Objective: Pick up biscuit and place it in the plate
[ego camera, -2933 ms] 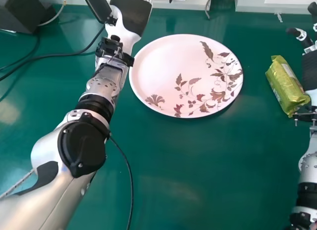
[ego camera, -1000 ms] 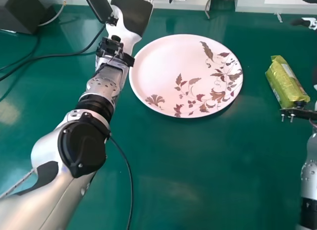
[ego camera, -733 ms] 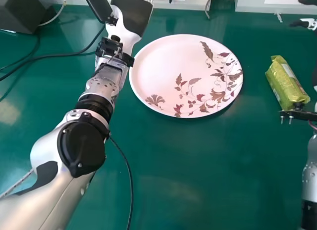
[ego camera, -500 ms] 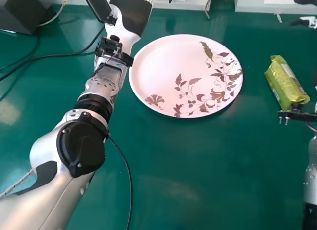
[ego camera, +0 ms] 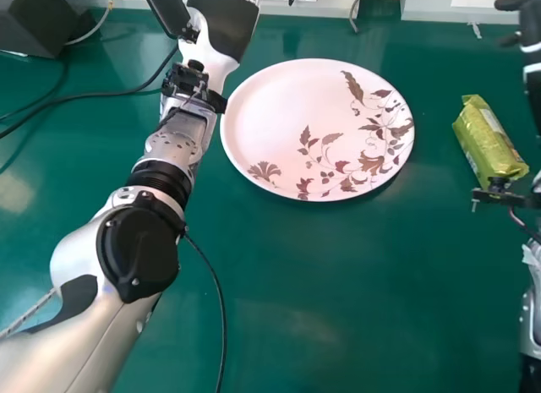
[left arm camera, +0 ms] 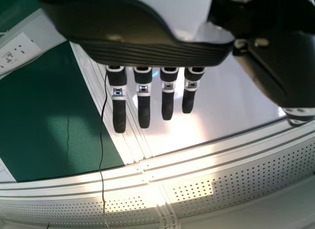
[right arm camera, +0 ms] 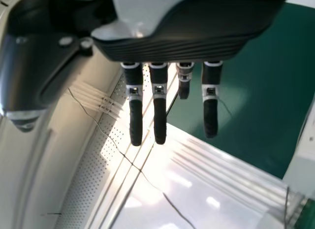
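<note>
Caution: the bracket (ego camera: pixel 505 197) at the right wrist is overlapping the near end of the biscuit (ego camera: pixel 489 144) in the head view; whether it is touching is not showing. A sideways sweep at low height is risking a push that turns the pack or drives it towards the plate (ego camera: pixel 283 114). Closing the right hand (right arm camera: pixel 184 44) from this position is likely risking an empty grasp, because the fingers (right arm camera: pixel 160 123) are pointing past the pack.

Position: the biscuit is lying on the desk (ego camera: pixel 338 283), right of the plate and apart from it. The right fingers are extending straight, spaced apart and holding nothing; the biscuit is lying nearer the robot than their tips, beside the wrist, outside the grasp.
</note>
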`<move>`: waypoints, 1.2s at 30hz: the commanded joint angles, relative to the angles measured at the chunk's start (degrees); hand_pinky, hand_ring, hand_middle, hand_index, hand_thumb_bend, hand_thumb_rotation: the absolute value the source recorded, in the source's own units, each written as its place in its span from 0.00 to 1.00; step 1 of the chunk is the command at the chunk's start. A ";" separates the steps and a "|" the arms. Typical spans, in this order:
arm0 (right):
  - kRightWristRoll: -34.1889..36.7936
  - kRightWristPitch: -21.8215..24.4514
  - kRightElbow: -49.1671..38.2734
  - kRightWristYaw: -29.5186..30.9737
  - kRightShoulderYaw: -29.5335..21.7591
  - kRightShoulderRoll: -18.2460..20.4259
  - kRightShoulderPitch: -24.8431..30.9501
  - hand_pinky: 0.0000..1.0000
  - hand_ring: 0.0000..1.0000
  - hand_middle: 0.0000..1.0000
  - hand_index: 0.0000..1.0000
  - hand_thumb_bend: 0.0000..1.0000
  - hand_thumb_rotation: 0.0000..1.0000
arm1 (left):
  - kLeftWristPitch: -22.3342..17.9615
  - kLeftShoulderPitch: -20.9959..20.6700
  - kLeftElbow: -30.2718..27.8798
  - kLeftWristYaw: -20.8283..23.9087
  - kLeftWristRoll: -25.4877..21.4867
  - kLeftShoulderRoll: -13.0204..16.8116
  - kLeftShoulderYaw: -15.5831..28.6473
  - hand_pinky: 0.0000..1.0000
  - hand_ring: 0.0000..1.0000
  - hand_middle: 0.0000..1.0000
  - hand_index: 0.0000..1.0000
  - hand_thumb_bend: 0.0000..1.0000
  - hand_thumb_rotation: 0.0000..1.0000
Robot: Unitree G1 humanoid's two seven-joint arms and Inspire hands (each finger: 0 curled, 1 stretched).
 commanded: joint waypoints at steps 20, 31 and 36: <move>-19.58 7.54 -4.94 -9.00 4.52 -0.31 2.39 0.48 0.61 0.62 0.57 1.00 0.62 | 0.03 -0.91 0.03 0.22 0.18 0.26 -0.73 0.65 0.83 0.88 0.89 0.91 0.65; -30.42 14.87 -8.66 -8.55 6.92 -1.05 3.25 0.49 0.61 0.62 0.57 1.00 0.60 | -0.05 -0.86 0.07 0.32 0.25 0.30 -0.76 0.70 0.83 0.89 0.89 0.92 0.71; -32.48 16.71 -9.72 -7.98 7.59 -1.26 3.63 0.49 0.61 0.63 0.57 1.00 0.60 | -0.26 -0.80 0.07 0.50 0.35 0.28 -0.83 0.70 0.83 0.89 0.89 0.91 0.70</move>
